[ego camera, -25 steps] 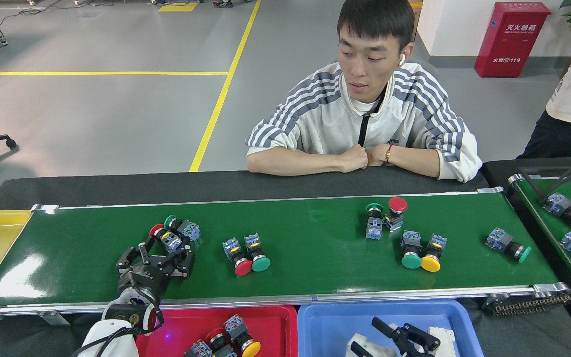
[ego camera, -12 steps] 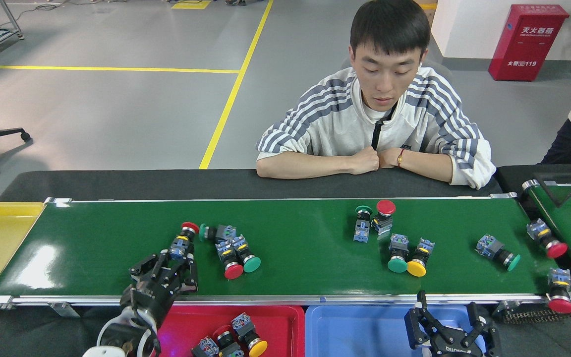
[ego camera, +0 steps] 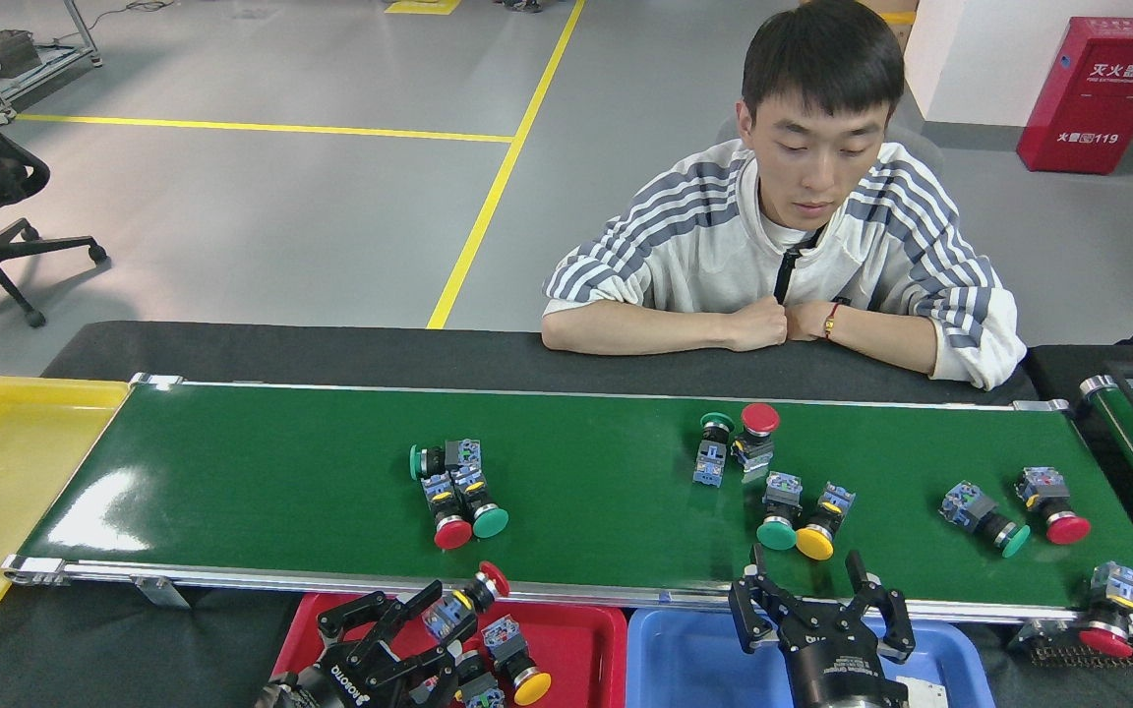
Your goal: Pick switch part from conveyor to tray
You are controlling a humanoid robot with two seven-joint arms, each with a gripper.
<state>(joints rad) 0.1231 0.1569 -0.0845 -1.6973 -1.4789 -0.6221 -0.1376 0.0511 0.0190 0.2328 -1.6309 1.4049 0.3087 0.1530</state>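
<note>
1. Right now my left gripper is opening and letting go of a red-capped switch, with the cap sticking out past the fingers. It hangs over the red tray, just off the near rail of the conveyor.
2. The red tray already has at least one switch in it, a yellow-capped one.
3. My right gripper is spread wide and empty above the blue tray, at the conveyor's near edge and close to a green-and-yellow capped pair.
4. More switches lie on the belt: a cluster of three near the middle, two by the far side, and others to the right.
5. These look like small, rigid plastic parts, light, with a smooth round cap that could roll or slip. I'd take them across the square contact block, not the cap.
6. Where they touch in pairs, the fingers could nudge the neighbour, so I'd come in from the free side.
7. A person leans on the table behind the conveyor, well clear of my arms.
</note>
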